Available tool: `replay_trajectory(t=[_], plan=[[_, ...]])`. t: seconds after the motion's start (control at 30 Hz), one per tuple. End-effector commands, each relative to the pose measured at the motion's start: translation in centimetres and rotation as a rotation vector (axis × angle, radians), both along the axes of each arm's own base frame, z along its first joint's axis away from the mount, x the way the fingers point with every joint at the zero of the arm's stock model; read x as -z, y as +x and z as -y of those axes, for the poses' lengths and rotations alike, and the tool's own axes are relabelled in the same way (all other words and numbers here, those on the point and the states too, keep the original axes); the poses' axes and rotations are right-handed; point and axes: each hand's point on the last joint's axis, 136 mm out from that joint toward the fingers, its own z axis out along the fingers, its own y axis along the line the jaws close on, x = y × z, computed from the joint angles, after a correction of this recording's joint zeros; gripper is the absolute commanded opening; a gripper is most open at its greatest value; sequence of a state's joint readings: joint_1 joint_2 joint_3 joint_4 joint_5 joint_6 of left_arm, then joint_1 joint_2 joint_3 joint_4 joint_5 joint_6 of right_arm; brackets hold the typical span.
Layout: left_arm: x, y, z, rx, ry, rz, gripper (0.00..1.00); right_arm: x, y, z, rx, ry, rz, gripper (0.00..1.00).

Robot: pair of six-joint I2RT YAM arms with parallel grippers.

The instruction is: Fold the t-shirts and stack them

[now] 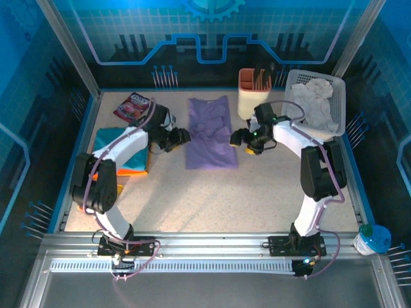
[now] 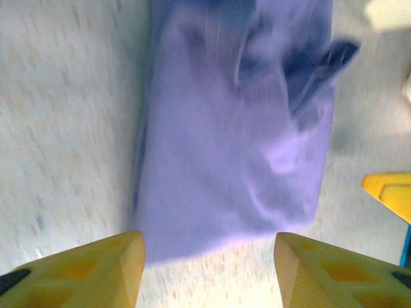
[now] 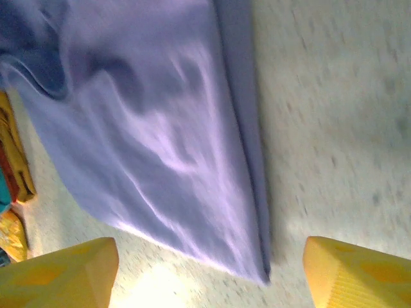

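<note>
While it lies flat on the speckled table (image 1: 270, 186), folded into a long narrow strip, the lavender t-shirt (image 1: 210, 131) sits just toward 12 o'clock from the table's middle, its length running from 12 to 6. At its 9 o'clock edge the left gripper (image 1: 182, 136) hangs low, its yellow fingers (image 2: 96, 269) apart with nothing between them and the cloth just beyond the tips. At the 3 o'clock edge the right gripper (image 1: 239, 138) faces it, its fingers (image 3: 64, 273) spread wide and also holding nothing. Out at the table's 9 o'clock a teal t-shirt (image 1: 136, 157) lies on an orange one (image 1: 131, 172). A pink snack packet (image 1: 131, 107) lies at 11 o'clock. At 1 o'clock stand a cream utensil holder (image 1: 252, 96) and a white basket (image 1: 339, 96) of pale cloths (image 1: 314, 102).
</note>
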State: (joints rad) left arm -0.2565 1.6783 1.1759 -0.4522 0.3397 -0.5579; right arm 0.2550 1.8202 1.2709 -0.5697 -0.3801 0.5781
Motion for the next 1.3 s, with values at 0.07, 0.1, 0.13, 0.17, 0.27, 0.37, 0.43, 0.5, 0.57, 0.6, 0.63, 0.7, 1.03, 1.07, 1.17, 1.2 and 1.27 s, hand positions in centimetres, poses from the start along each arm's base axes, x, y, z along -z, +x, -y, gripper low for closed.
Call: replay_trajectory(t=[0.07,0.1,0.13,0.17,0.27,0.37,0.43,0.5,0.57,0.6,0.63,0.7,1.03,1.07,1.17,1.2,1.27], plan=[[3.8,-5.6,1.4,0.010,-0.026,-0.112,0.53,1.8,-3.5,-0.1,0.002,-0.009,-0.030,0.71],[4.4,-6.0,1.5,0.004,-0.031,-0.118,0.52,2.2,-3.9,-0.2,0.008,-0.011,-0.030,0.70],[4.9,-6.2,1.7,0.001,-0.040,-0.124,0.52,2.5,-4.1,-0.5,0.010,-0.008,-0.029,0.70],[5.4,-6.3,1.8,-0.004,-0.045,-0.130,0.51,3.0,-4.3,-0.6,0.015,-0.011,-0.035,0.70],[6.6,-6.0,1.8,-0.015,-0.031,-0.139,0.49,3.8,-4.5,-1.4,0.017,-0.033,-0.045,0.69],[7.4,-5.5,2.0,-0.025,-0.034,-0.149,0.47,4.2,-4.4,-2.2,0.017,-0.062,-0.053,0.68],[7.9,-5.1,2.2,-0.033,-0.037,-0.151,0.44,4.5,-4.3,-2.3,0.027,-0.084,-0.060,0.66],[8.2,-4.8,2.3,-0.040,-0.042,-0.150,0.43,4.7,-4.1,-2.6,0.034,-0.082,-0.061,0.65],[8.5,-4.5,2.4,-0.044,-0.039,-0.158,0.41,5.0,-4.0,-2.7,0.040,-0.086,-0.064,0.64],[8.7,-4.4,2.4,-0.044,-0.036,-0.161,0.40,5.0,-3.9,-2.8,0.039,-0.088,-0.061,0.63],[8.9,-4.3,2.3,-0.046,-0.030,-0.165,0.39,5.1,-3.8,-2.9,0.038,-0.090,-0.064,0.63],[9.1,-4.1,2.3,-0.051,-0.022,-0.163,0.38,5.2,-3.7,-3.1,0.035,-0.095,-0.063,0.61],[9.2,-2.4,2.3,-0.079,-0.016,-0.131,0.25,5.5,-3.2,-4.0,0.025,-0.113,-0.060,0.51],[9.2,-2.3,2.4,-0.079,-0.018,-0.128,0.22,5.5,-3.1,-3.9,0.027,-0.117,-0.058,0.48],[9.3,-1.9,2.5,-0.085,-0.021,-0.120,0.16,5.6,-3.0,-3.7,0.027,-0.129,-0.054,0.38],[9.4,-1.8,2.6,-0.085,-0.022,-0.119,0.13,5.6,-3.0,-3.7,0.025,-0.127,-0.055,0.29],[9.4,-1.7,2.6,-0.083,-0.023,-0.121,0.06,5.7,-3.0,-3.7,0.020,-0.128,-0.054,0.15]])
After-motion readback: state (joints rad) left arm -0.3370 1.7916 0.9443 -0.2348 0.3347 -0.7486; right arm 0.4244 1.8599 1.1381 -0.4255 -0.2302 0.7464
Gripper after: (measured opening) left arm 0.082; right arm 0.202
